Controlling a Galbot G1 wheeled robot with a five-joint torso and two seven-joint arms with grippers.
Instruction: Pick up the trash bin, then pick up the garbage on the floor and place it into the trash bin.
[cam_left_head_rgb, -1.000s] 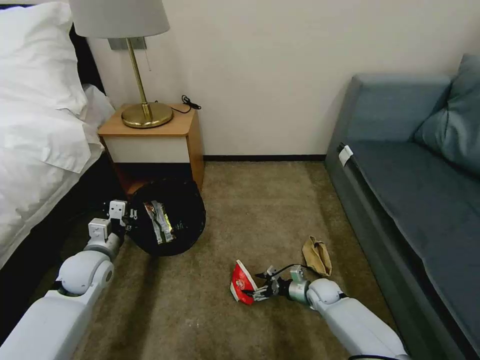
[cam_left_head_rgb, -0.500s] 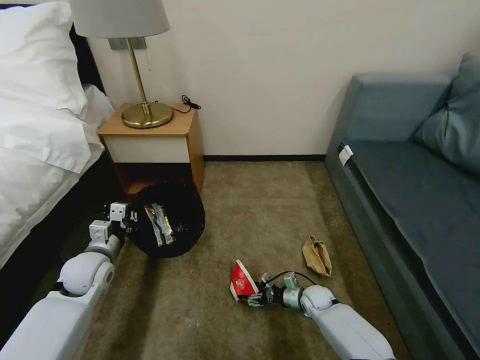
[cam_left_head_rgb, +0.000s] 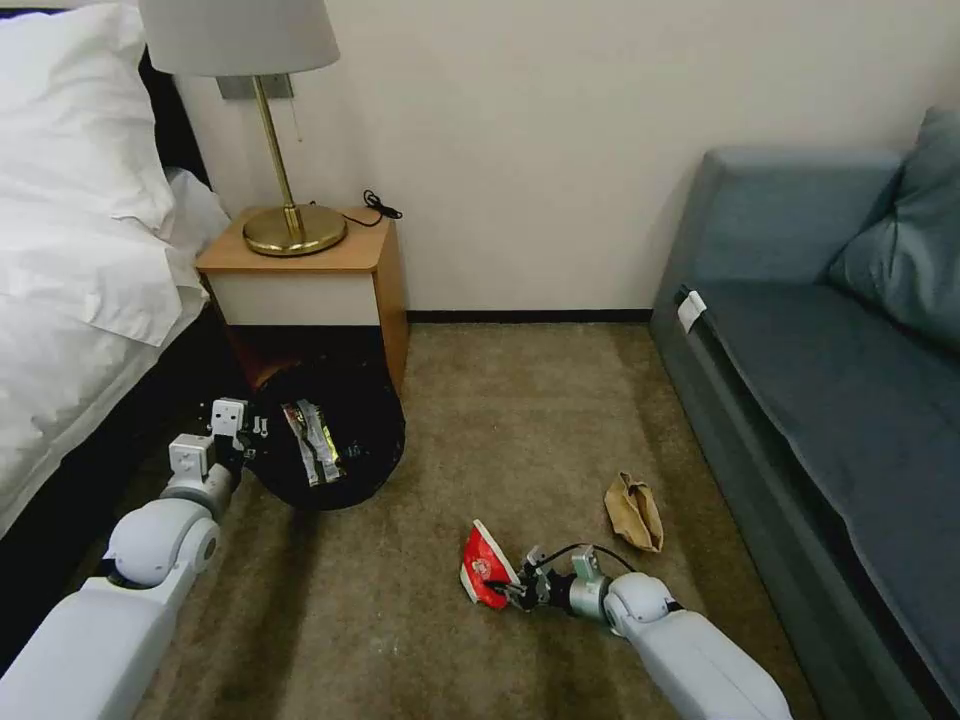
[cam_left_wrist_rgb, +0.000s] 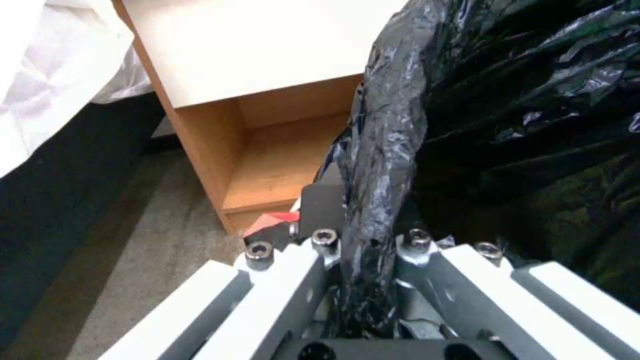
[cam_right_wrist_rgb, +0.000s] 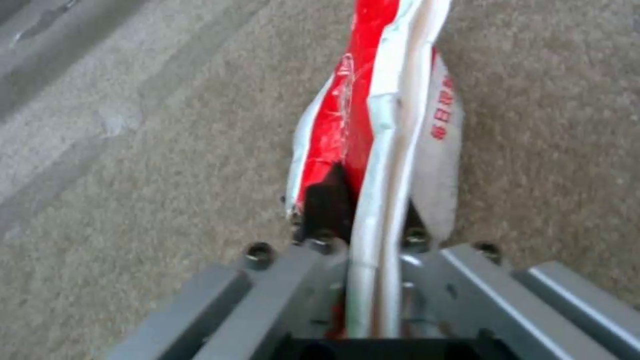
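The trash bin (cam_left_head_rgb: 350, 455), lined with a crinkly black bag, hangs tilted in front of the nightstand. My left gripper (cam_left_head_rgb: 245, 445) is shut on its rim; the wrist view shows the black bag rim (cam_left_wrist_rgb: 377, 165) pinched between the fingers. A mostly silver snack wrapper (cam_left_head_rgb: 310, 455) lies inside the bin. On the carpet lies a red-and-white paper carton (cam_left_head_rgb: 483, 575). My right gripper (cam_left_head_rgb: 512, 592) is shut on its edge, and the carton (cam_right_wrist_rgb: 373, 140) runs between the closed fingers in the right wrist view. A crumpled brown paper wad (cam_left_head_rgb: 633, 512) rests on the floor farther right.
A wooden nightstand (cam_left_head_rgb: 310, 280) with a brass lamp (cam_left_head_rgb: 290, 215) stands behind the bin. The bed (cam_left_head_rgb: 70, 260) runs along the left, and a blue-grey sofa (cam_left_head_rgb: 830, 380) lines the right. Open carpet (cam_left_head_rgb: 520, 420) lies between them.
My right gripper has closed on the carton's edge, which it earlier only reached toward. The left arm with the bin has shifted slightly left and toward the nightstand.
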